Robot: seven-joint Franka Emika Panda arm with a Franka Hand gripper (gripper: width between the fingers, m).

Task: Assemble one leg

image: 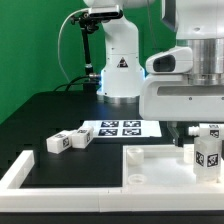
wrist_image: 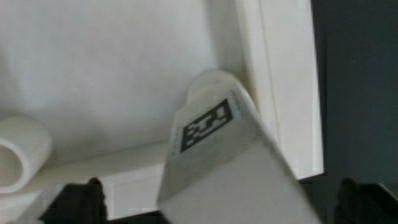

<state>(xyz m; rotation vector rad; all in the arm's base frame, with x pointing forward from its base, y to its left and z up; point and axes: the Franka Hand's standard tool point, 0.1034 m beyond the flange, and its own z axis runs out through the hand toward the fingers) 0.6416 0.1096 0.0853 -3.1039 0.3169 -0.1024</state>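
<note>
A white leg (wrist_image: 222, 150) with a black-and-white tag stands upright on the large white panel (wrist_image: 107, 80), close to the panel's edge. It rises between my two dark fingertips (wrist_image: 80, 203), with a gap on each side. My gripper (wrist_image: 217, 205) is open and astride the leg without touching it. In the exterior view the gripper (image: 194, 131) hangs low at the right, just above the upright leg (image: 207, 152) on the panel (image: 150, 165). Two more legs (image: 68, 140) lie on the black table at the exterior view's left.
The marker board (image: 120, 128) lies on the table behind the panel. A white rim (image: 20, 172) runs along the front left. The robot's base (image: 118, 60) stands at the back. A round white part (wrist_image: 15, 150) sits beside the leg on the panel.
</note>
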